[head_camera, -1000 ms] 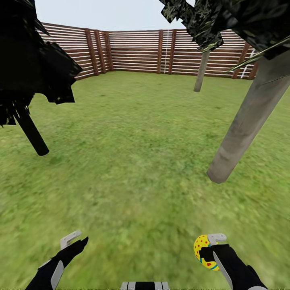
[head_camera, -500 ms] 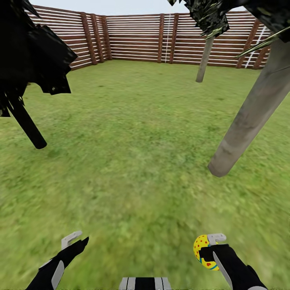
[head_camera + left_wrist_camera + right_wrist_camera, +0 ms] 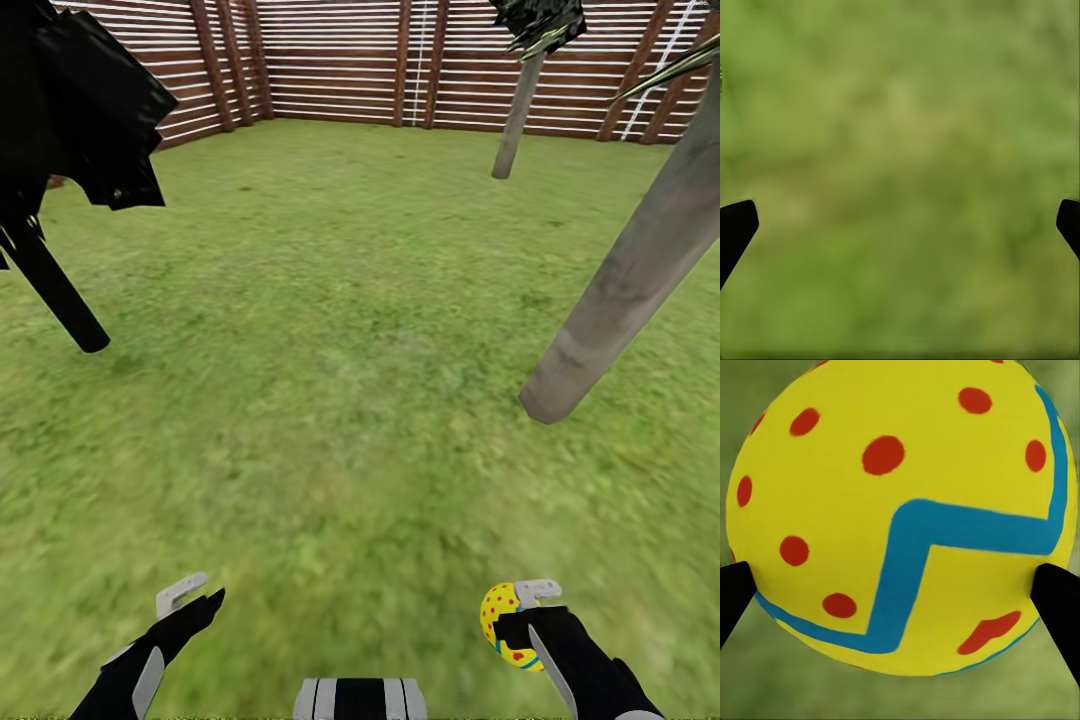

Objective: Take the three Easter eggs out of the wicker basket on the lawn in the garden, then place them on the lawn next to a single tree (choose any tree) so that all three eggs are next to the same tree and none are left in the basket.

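Right pincer pinches one Easter egg for transport toward the tree; left pincer is spread, unloaded.

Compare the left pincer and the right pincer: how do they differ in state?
The left pincer is open and holds nothing, with blurred green lawn between its black tips; the right pincer is shut on a bright yellow Easter egg with red dots. Both hang low above the grass.
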### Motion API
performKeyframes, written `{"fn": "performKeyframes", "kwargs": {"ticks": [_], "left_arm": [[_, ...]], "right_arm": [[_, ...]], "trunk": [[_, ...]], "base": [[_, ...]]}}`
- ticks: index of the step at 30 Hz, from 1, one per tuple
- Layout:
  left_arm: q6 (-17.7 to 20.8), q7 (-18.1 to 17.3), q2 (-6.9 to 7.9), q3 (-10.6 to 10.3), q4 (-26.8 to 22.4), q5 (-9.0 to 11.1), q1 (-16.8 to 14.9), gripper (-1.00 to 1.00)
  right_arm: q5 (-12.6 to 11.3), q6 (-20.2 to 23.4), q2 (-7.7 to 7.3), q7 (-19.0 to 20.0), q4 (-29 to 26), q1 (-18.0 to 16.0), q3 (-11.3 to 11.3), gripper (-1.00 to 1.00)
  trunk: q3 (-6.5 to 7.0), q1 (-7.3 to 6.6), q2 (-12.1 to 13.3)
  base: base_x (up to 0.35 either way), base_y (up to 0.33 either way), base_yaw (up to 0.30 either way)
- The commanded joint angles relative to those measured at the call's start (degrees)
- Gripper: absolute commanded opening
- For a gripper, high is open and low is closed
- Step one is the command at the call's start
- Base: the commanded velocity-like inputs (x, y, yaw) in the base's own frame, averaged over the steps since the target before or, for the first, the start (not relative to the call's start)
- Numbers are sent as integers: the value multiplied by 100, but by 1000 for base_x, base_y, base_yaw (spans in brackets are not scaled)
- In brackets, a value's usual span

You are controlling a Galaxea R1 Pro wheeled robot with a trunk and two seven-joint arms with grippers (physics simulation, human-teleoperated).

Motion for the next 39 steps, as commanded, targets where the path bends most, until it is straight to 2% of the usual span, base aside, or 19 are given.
{"fn": "performKeyframes", "kwargs": {"ticks": [1, 18, 22, 23, 39], "left_arm": [[34, -51, -6, 48, -11, -47, -5, 100], [34, -51, -6, 48, -11, -39, -5, 100], [-131, -59, -6, 48, -11, -37, -5, 100], [-179, -59, -6, 48, -11, -38, -5, 100], [-221, -69, -41, 48, -2, -44, -5, 100]], "right_arm": [[13, 33, -5, -14, -8, -1, 24, -100], [11, 36, -5, -14, -9, -1, 24, -100], [13, 36, -5, -14, -9, -1, 24, -100], [13, 33, -5, -14, -9, -1, 27, 100], [12, 36, -5, -14, -9, -1, 24, 100]], "trunk": [[-27, 1, -3], [-404, 45, -26], [-404, 45, -26], [-404, 45, -26], [-404, 45, -26]], "base": [[0, 0, 0], [0, 0, 0], [0, 0, 0], [0, 0, 0], [0, 0, 0]]}}
